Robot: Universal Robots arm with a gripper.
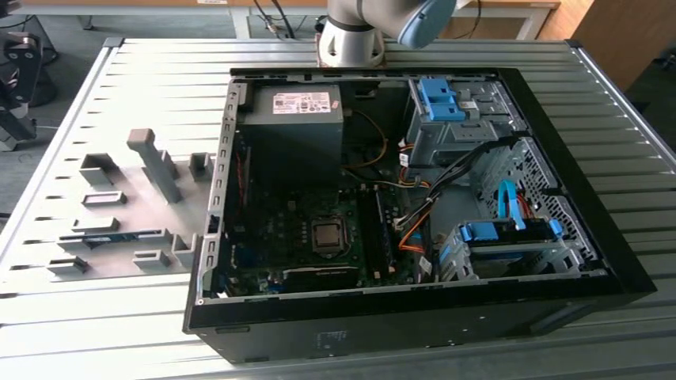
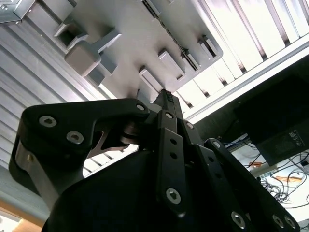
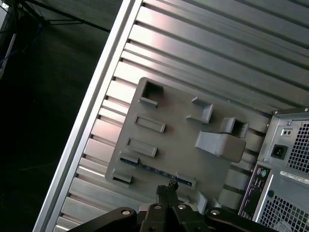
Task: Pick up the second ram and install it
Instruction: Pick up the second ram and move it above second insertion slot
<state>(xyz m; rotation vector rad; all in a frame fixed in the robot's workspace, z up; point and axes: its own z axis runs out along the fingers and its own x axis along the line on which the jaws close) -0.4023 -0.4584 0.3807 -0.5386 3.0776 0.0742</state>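
Closed pincer (image 3: pixel 167 186) clear above second ram (image 3: pixel 150 169)

My claw (image 2: pixel 166 98): matte black linkage plates, broad rounded knuckle bodies on either side, a narrow bar down the middle. Silver hex-socket screws (image 2: pixel 174 195) at each pivot. Behind the claw, my arm (image 1: pixel 352 38): silver-grey cylindrical joint, pale blue end cap (image 1: pixel 425 22).

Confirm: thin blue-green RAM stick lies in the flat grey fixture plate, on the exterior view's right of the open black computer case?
Wrong side. The thin blue-green RAM stick does lie in the flat grey fixture plate, but that plate sits on the exterior view's left of the open black computer case, not its right, as the exterior view shows.
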